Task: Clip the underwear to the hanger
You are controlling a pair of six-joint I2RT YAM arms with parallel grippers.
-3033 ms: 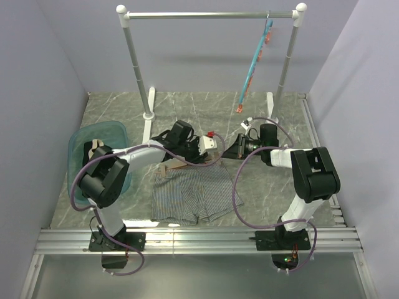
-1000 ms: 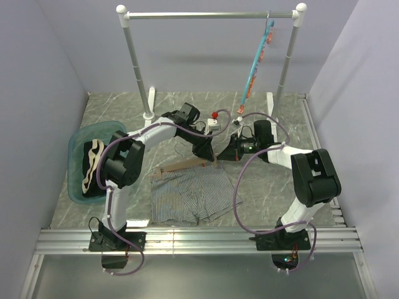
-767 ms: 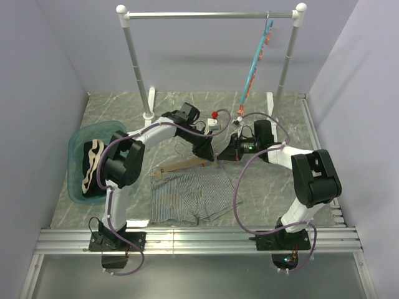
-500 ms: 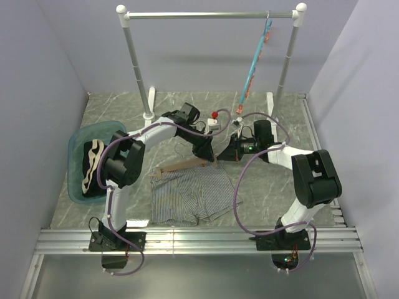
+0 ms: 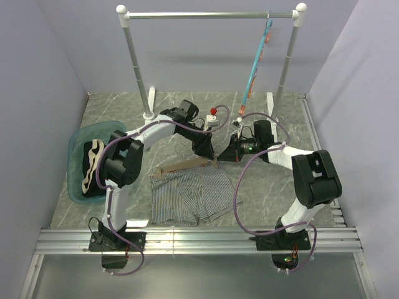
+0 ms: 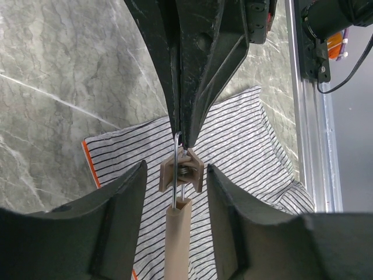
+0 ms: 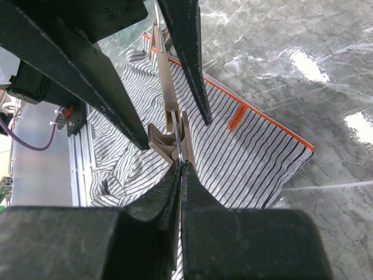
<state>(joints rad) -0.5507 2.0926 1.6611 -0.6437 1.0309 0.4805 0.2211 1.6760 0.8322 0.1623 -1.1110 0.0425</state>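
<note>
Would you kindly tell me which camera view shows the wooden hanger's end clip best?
Left wrist view: the clip sits centred and face-on, over the striped underwear. The right wrist view shows it obliquely and partly hidden; the top view shows it tiny.

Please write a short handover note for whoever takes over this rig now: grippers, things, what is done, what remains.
Left gripper: open, straddling the end clip, not touching it.
Right gripper: shut on the hanger, at that clip's wire.
Underwear: lies flat, waistband under the hanger.
Done: hanger set at the waistband.
Left: no fabric seen in any clip; clip it.
</note>
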